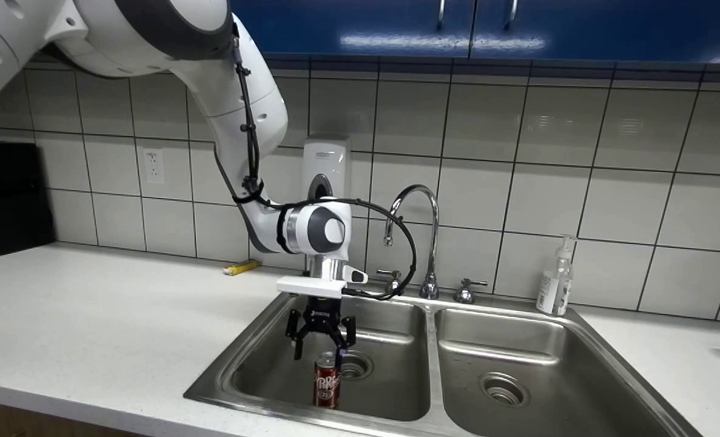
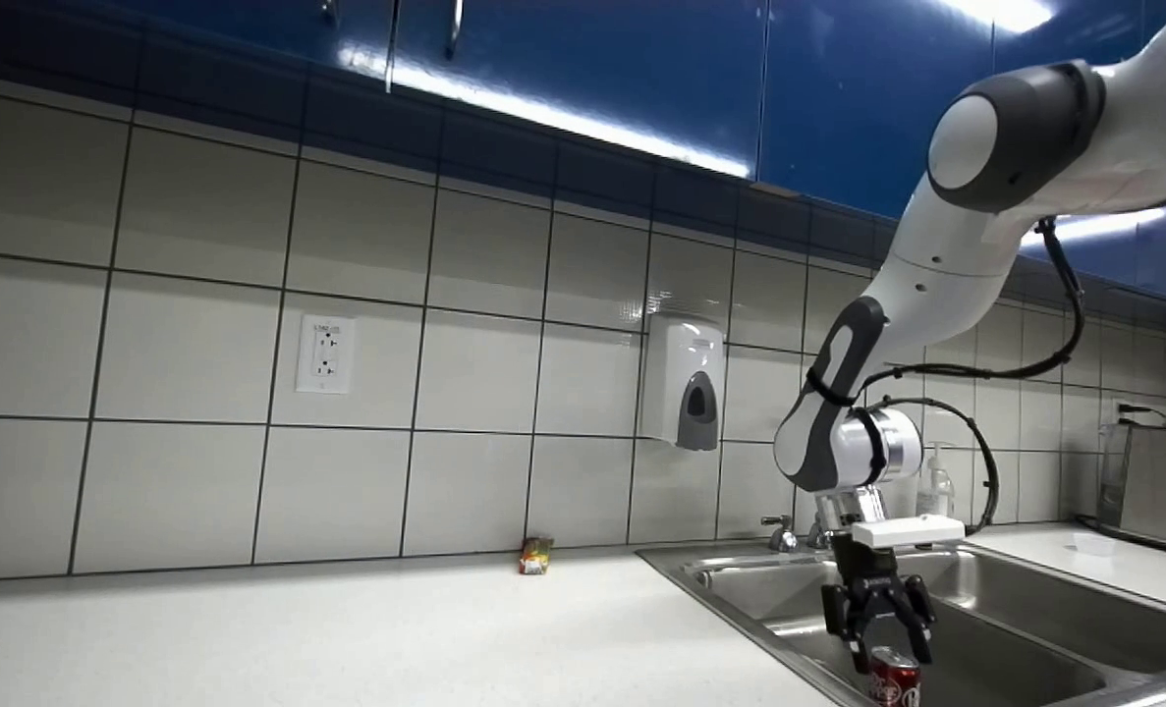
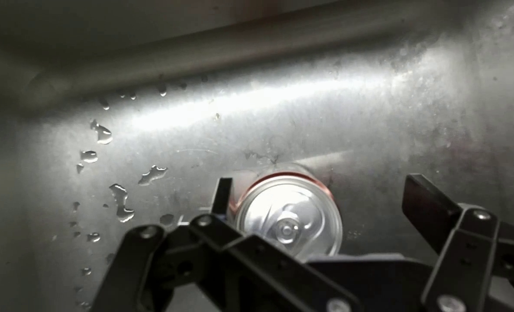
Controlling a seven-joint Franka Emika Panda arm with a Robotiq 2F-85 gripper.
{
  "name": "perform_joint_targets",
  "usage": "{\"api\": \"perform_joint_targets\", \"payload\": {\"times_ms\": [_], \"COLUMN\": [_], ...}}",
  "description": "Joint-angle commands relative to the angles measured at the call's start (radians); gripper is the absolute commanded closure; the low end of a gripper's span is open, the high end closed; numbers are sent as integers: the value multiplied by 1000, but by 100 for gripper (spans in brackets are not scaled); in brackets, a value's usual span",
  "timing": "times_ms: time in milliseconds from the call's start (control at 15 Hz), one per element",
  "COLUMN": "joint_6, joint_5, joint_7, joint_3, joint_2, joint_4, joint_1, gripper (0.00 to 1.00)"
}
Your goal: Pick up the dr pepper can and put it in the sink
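Observation:
The dr pepper can is dark red with a silver top and stands upright in a basin of the steel sink, near its front wall. In an exterior view the can is cut by the lower picture edge. My gripper is open and points down over the can; it also shows in an exterior view. In the wrist view the can's lid lies between the open fingers. It is close to the left finger, with a wide gap to the right one. Contact cannot be told.
A curved chrome faucet with two handles stands behind the sink. A clear pump bottle is at the back right corner. A small yellow packet lies on the white counter by the tiles. Water drops dot the basin.

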Motion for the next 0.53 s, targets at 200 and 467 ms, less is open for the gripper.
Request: {"api": "perform_joint_targets", "payload": {"times_ms": [200, 467], "joint_6": [-141, -111], "joint_5": [-97, -124], "joint_7": [33, 108], "joint_3": [11, 29], "joint_2": [-307, -444], "joint_4": [-185, -288], "joint_1": [65, 114], "gripper": [0, 0]}}
